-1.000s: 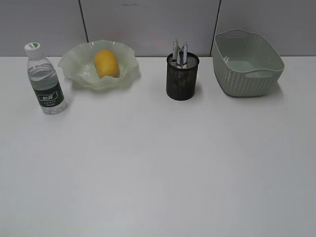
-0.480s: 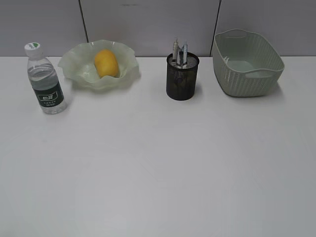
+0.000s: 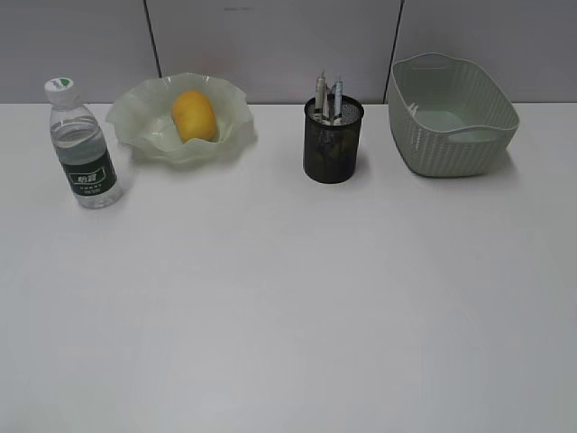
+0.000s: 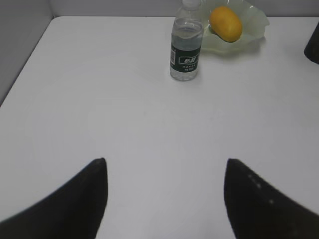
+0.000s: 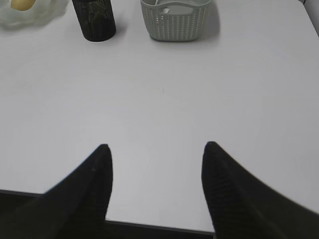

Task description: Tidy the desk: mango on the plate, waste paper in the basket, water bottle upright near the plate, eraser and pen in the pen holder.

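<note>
The yellow-orange mango (image 3: 194,115) lies in the wavy-rimmed green plate (image 3: 135,126) at the back left of the white desk (image 3: 288,298). To the plate's left the water bottle (image 3: 82,149) stands upright. Pens (image 3: 335,95) stick up out of the black mesh pen holder (image 3: 333,149); the eraser is hidden. The woven basket (image 3: 451,135) stands at the back right, and I cannot make out the waste paper inside it. My left gripper (image 4: 166,160) and right gripper (image 5: 157,144) hover open and empty over bare desk near its front, far from all objects.
A grey panelled wall runs behind the desk. The desk's left edge (image 4: 25,64) shows in the left wrist view. Its front edge (image 5: 149,225) lies just under my right gripper.
</note>
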Motion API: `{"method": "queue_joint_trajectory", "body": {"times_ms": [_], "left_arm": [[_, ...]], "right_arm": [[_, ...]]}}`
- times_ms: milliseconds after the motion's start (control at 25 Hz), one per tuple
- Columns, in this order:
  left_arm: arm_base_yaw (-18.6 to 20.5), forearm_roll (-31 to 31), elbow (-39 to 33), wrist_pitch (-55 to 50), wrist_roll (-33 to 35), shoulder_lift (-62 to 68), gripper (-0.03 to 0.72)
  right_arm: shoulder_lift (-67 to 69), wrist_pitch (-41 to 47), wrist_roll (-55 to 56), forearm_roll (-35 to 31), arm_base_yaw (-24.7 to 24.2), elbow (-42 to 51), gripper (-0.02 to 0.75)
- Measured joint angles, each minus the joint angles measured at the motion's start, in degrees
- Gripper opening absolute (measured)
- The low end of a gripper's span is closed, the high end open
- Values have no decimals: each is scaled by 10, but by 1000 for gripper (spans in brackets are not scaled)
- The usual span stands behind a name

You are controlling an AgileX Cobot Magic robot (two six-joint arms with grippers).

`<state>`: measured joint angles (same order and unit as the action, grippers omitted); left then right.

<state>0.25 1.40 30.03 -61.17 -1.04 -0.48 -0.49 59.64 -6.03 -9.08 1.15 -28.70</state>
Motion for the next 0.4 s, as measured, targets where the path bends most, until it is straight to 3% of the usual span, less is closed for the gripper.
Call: {"method": "queue_joint_trajectory", "body": {"times_ms": [400], "left_arm": [[0, 0, 0, 0, 0, 0, 558]], "right_arm": [[0, 0, 0, 0, 0, 0, 459]]}}
